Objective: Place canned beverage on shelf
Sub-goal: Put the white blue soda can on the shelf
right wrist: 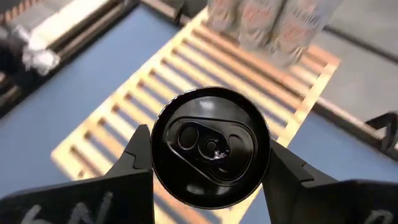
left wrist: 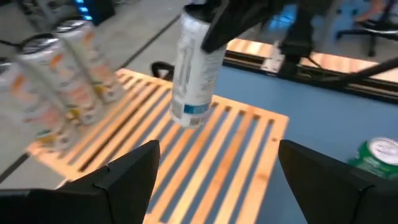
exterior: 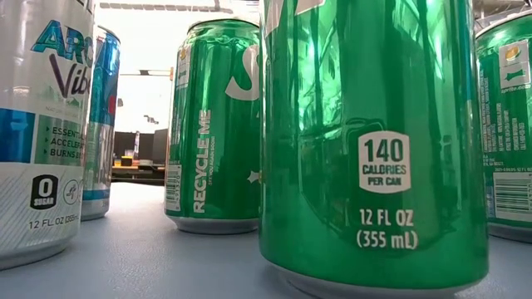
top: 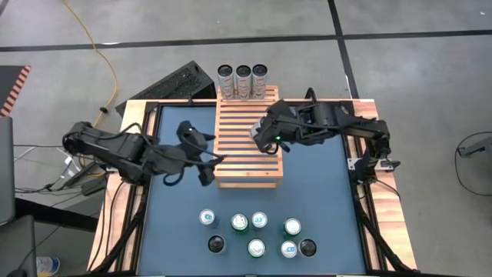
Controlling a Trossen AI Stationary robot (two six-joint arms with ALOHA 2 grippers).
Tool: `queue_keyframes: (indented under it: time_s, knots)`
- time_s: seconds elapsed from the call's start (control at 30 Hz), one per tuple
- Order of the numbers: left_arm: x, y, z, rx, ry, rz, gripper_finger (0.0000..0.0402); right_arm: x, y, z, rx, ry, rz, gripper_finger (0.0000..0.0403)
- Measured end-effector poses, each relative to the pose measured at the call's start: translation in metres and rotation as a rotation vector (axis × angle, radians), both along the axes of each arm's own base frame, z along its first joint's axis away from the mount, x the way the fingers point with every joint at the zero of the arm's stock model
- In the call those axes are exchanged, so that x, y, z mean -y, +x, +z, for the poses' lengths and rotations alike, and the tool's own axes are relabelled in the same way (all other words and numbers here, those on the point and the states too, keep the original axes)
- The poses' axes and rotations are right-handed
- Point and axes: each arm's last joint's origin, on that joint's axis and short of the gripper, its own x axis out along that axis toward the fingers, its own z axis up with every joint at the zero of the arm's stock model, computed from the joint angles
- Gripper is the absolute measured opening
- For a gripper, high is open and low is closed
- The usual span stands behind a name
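Shelf (top: 247,142) surface mostly bare slats; free room across its middle and near end. Far end blocked by a row of three cans (top: 243,81) standing side by side. Right gripper (top: 259,132) holds a can (right wrist: 210,147) above the slats near the shelf's right half, occupying the airspace there. Left gripper (top: 197,153), jaws wide apart, sits at the shelf's left edge, closing off approach from that side. Cluster of standing cans (top: 257,233) crowds the near table (top: 323,200); bare table right of the shelf.
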Motion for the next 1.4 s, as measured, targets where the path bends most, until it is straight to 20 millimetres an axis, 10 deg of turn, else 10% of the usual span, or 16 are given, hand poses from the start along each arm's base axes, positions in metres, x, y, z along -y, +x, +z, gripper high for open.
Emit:
queue_keyframes:
  time_s: [1.4]
  knots:
    - [-0.019,0.004,0.006,0.044,-0.031,0.018,0.0318,0.038,0.008,-0.011,-0.163,0.086,0.193,0.0227]
